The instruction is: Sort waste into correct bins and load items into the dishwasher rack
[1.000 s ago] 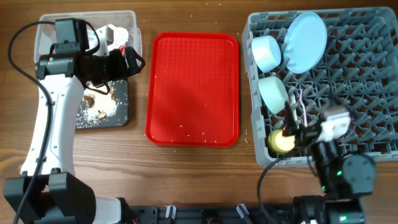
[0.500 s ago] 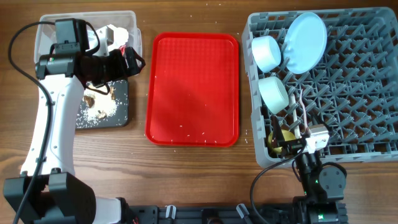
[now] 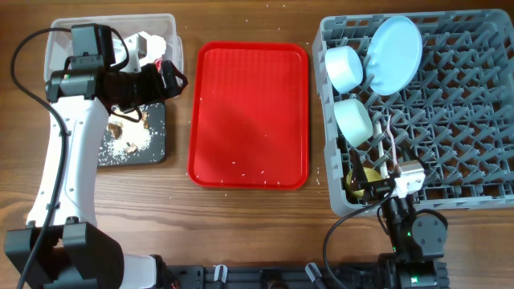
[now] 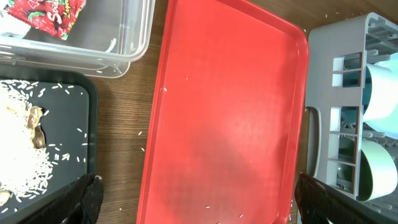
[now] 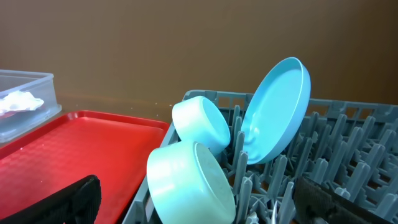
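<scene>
Left tool: spread, empty. Stray white crumbs on flat red plastic tray lie to its right; left arm nearer. Right tool: spread, empty, at square grey peg-lattice rack.

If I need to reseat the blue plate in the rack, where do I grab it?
Probably pinch the plate by its upper rim, from above: it stands on edge, tilted, among the pegs of the rack, leaving that rim clear.
</scene>
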You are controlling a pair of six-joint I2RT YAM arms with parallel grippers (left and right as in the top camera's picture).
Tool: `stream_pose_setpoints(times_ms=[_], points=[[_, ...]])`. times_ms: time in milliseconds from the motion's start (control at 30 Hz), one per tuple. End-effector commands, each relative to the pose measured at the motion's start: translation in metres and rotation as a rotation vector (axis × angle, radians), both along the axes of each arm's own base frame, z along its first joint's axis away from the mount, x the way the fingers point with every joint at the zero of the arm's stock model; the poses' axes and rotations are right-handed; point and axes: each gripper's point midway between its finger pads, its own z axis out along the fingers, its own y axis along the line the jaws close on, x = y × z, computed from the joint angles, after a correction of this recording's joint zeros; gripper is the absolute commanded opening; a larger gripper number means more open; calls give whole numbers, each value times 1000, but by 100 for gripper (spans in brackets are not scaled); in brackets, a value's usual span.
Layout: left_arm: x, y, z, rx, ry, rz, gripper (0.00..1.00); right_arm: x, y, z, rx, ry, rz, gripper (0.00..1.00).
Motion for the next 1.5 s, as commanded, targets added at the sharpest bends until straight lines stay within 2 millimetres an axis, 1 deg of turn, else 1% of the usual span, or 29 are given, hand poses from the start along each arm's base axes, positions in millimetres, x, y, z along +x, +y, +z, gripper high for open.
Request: stream_pose_setpoints(times_ms=[0, 267, 333, 367, 433, 467, 500, 533, 633, 700, 800, 1000, 1133, 1267, 1467], points=[[1, 1, 6, 1, -18, 0, 100, 0, -3, 1, 18, -4, -18, 100], [1, 1, 6, 1, -18, 0, 100, 0, -3, 1, 18, -4, -18, 100], [-1, 1, 8, 3, -23, -1, 100, 0, -3, 1, 18, -4, -18, 100], [-1, 3, 12, 21, -38, 6, 100, 0, -3, 1, 18, -4, -17, 100], [5, 0, 28, 32, -124, -2, 100, 0, -3, 1, 18, -4, -18, 100], [10, -2, 37, 39, -185, -12, 100, 0, -3, 1, 18, -4, -18, 100], [18, -7, 51, 45, -292, -23, 100, 0, -3, 1, 18, -4, -18, 100], [20, -12, 61, 48, -368, -33, 100, 0, -3, 1, 18, -4, -18, 100], [14, -19, 83, 81, -558, -33, 100, 0, -3, 1, 18, -4, -18, 100], [4, -18, 88, 109, -647, -13, 100, 0, -3, 1, 18, -4, -18, 100], [-23, -14, 82, 125, -729, 9, 100, 0, -3, 1, 18, -4, -17, 100], [-76, 5, 58, 185, -857, 103, 100, 0, -3, 1, 18, -4, -18, 99], [-97, 11, 39, 192, -928, 129, 100, 0, -3, 1, 18, -4, -18, 100], [-119, 12, 14, 192, -1001, 142, 100, 0, -3, 1, 18, -4, -18, 100], [-135, 20, -6, 214, -1084, 192, 100, 0, -3, 1, 18, -4, -18, 100]])
